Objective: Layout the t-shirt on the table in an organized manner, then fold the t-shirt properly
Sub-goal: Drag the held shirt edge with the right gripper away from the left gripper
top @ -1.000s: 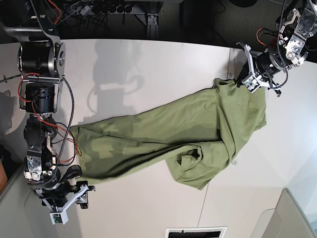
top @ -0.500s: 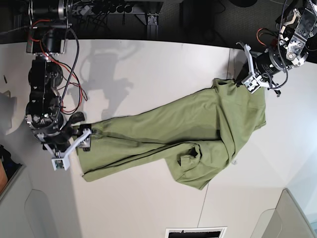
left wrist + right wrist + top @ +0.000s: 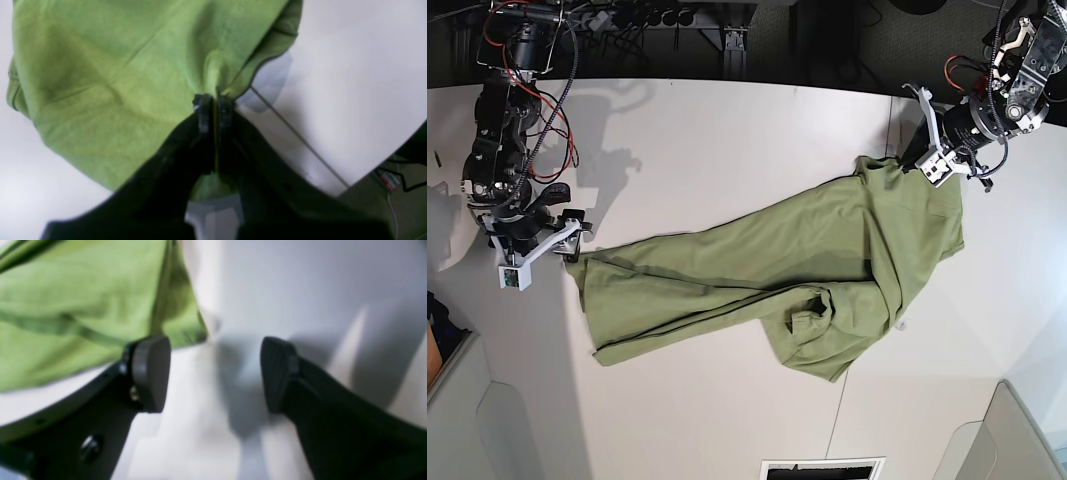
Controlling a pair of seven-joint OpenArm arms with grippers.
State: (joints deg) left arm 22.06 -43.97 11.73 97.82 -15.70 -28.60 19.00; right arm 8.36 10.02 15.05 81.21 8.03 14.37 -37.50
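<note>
You can see the t-shirt [image 3: 797,275] lying stretched in a long diagonal band across the table [image 3: 707,130], from the near left part of the base view up to the far right, with many wrinkles and a bunched fold near its middle. Your left gripper [image 3: 213,110] is at the far right end of the cloth, and its jaws are clenched on a pinch of the t-shirt [image 3: 110,73], which makes a small raised ridge just above the fingertips. Your right gripper [image 3: 213,373] is at the left end, just beside the corner of the t-shirt [image 3: 66,306]; its jaws stand wide apart, and between them is only the white table [image 3: 300,290], no cloth.
</note>
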